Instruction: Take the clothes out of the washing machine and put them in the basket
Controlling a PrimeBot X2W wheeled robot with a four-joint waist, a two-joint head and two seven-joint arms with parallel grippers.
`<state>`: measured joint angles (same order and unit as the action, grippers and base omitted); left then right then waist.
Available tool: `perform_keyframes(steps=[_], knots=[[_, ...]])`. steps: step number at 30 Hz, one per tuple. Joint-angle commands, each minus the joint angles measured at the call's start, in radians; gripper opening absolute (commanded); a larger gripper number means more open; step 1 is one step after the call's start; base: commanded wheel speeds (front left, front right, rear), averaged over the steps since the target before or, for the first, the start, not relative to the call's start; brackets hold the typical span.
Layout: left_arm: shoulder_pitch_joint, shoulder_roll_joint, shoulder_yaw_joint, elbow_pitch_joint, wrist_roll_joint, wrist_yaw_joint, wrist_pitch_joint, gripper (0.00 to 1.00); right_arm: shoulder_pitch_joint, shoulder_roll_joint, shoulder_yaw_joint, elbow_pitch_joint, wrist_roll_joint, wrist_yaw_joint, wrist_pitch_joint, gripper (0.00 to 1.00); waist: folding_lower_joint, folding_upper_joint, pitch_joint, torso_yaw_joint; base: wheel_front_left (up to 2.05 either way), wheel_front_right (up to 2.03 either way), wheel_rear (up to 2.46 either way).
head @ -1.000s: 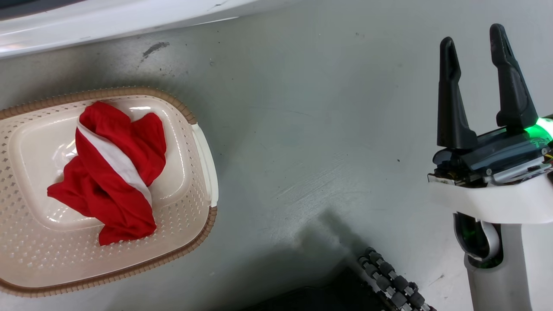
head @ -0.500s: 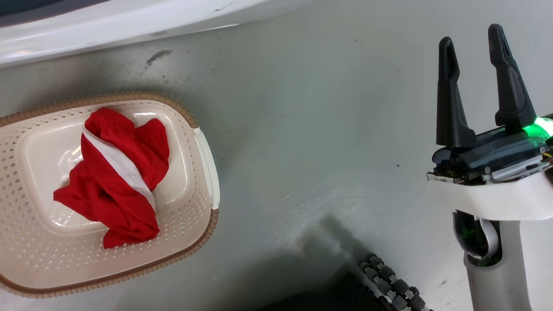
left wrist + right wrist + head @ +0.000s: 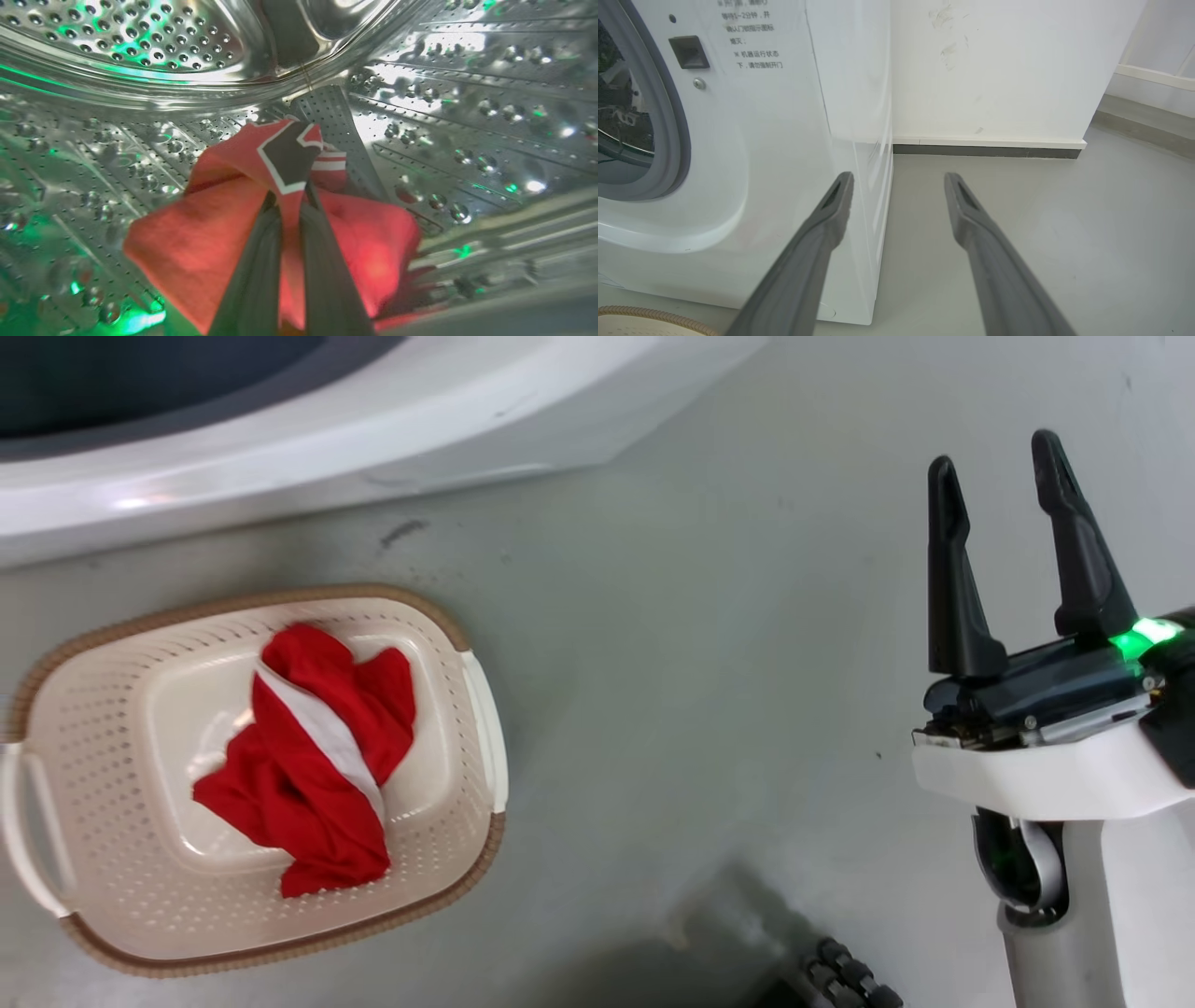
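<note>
A red garment with a broad white stripe point(image 3: 313, 761) lies crumpled in the cream basket point(image 3: 121, 896) on the floor at the head view's left. The white washing machine point(image 3: 392, 420) fills that view's top left; its grey-sealed opening point(image 3: 668, 140) also shows in the right wrist view. Inside the perforated steel drum point(image 3: 140, 42), my left gripper point(image 3: 289, 196) is shut on the red jersey point(image 3: 219, 224), pinching a fold with a black-and-white numeral. My right gripper point(image 3: 999, 485) stands open above the bare floor at the right, nothing between its fingers point(image 3: 831, 210).
The grey floor point(image 3: 700, 663) stretches between basket and right arm. A white wall with a dark baseboard point(image 3: 985, 150) stands right of the machine. Rollers of my wheeled base point(image 3: 845, 980) show at the head view's bottom edge.
The head camera has tilted up, so the basket and floor sit lower and further right and more of the washing machine shows. The striped garment lies as before; the right gripper stays open.
</note>
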<state>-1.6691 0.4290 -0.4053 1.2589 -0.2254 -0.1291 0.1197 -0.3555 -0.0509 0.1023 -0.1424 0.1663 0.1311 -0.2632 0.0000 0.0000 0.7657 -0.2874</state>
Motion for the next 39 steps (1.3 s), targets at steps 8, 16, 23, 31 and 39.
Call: perform_keyframes(steps=[8, 16, 23, 31, 39], knots=[[0.228, -0.078, -0.036, -0.024, -0.108, 0.000, -0.159, 0.00, 0.070, 0.001, -0.015, 0.039, -0.060, -0.001, -0.002, 1.00, 0.0000, 0.0000, -0.182, 0.082, 0.00, 0.00, 0.00], [0.418, -0.137, -0.074, -0.065, -0.185, 0.000, -0.286, 0.00, 0.127, 0.001, -0.026, 0.061, -0.099, -0.001, -0.002, 1.00, 0.0000, 0.0000, -0.310, 0.137, 0.00, 0.00, 0.00], [0.535, -0.145, -0.087, -0.123, -0.204, 0.001, -0.372, 0.00, 0.182, 0.001, -0.034, 0.074, -0.115, -0.001, -0.002, 1.00, 0.0000, 0.0000, -0.407, 0.173, 0.00, 0.00, 0.00], [0.687, -0.130, -0.060, -0.340, -0.195, 0.041, -0.386, 0.00, 0.239, 0.001, -0.049, 0.084, -0.125, -0.001, -0.002, 1.00, 0.0000, 0.0000, -0.502, 0.210, 0.00, 0.00, 0.00], [0.837, -0.093, -0.051, -0.598, -0.172, 0.095, -0.386, 0.00, 0.290, 0.001, -0.057, 0.093, -0.130, -0.001, -0.002, 1.00, 0.0000, 0.0000, -0.574, 0.243, 0.00, 0.00, 0.00]])
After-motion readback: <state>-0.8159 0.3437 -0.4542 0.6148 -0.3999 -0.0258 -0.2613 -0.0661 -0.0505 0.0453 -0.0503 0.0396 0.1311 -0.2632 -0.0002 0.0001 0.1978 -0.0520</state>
